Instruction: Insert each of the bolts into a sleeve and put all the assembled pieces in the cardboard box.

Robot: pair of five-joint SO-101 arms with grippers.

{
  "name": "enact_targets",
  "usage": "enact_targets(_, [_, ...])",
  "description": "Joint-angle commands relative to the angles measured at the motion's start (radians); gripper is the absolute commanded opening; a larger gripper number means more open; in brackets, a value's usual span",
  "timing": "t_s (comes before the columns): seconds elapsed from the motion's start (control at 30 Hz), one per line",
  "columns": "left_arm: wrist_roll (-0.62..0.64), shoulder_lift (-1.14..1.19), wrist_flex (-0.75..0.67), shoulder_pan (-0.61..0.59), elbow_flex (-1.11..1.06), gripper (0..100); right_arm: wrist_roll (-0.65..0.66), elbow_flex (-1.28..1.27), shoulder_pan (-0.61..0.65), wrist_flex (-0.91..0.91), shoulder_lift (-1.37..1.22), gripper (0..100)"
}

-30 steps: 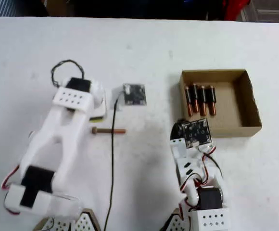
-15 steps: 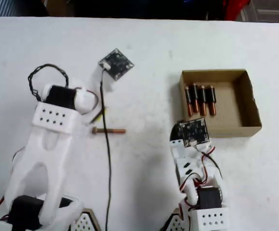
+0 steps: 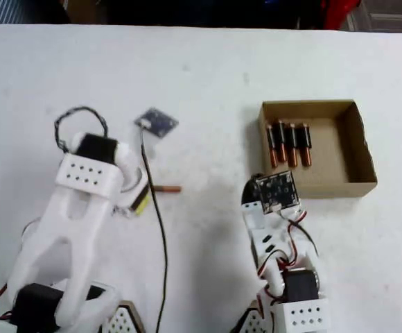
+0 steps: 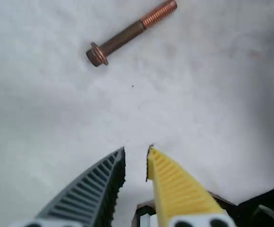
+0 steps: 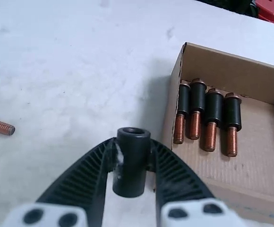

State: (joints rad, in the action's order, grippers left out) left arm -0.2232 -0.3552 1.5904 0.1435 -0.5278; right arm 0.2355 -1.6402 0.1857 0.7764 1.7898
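White surface (image 3: 208, 76), well left of the cardboard box (image 3: 364, 149): left fingers (image 4: 175, 189) sit slightly apart, just short of the lone bolt (image 4: 127, 34); a skewed pinch might roll it. Beside the box, right fingers (image 5: 175, 175) clamp a sleeve (image 5: 130, 165); misalignment could jam insertion.

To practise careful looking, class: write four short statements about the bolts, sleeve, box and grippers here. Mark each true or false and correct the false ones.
1. Four assembled pieces lie in the box. True.
2. One loose bolt lies on the table. True.
3. The right gripper holds a second bolt. False: it is shut on a sleeve whose top hole is empty.
4. The left gripper grips the loose bolt. False: it is open, holds nothing, and the bolt lies apart from it.
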Motion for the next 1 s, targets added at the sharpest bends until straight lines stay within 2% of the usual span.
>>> enact_targets(0.0, [0.075, -0.033, -0.152, 0.001, -0.049, 11, 0.012, 0.011, 0.007, -0.025, 0.008, 1.7])
enact_targets(0.17, [0.353, -0.03, -0.327, -0.002, -0.106, 11, 0.012, 0.009, 0.007, -0.025, 0.008, 1.7])
enact_targets(0.37, [0.528, -0.03, -0.46, -0.002, -0.21, 11, 0.012, 0.009, 0.005, -0.025, 0.008, 1.7])
enact_targets(0.67, [0.884, -0.03, -0.715, -0.004, -0.318, 12, 0.012, 0.009, 0.004, -0.025, 0.008, 1.7])
enact_targets(0.8, [1.034, -0.03, -0.83, -0.002, -0.385, 24, 0.012, 0.009, 0.004, -0.025, 0.008, 1.7])
enact_targets(0.97, [1.142, -0.03, -0.845, -0.002, -0.437, 37, 0.012, 0.009, 0.004, -0.025, 0.008, 1.7])
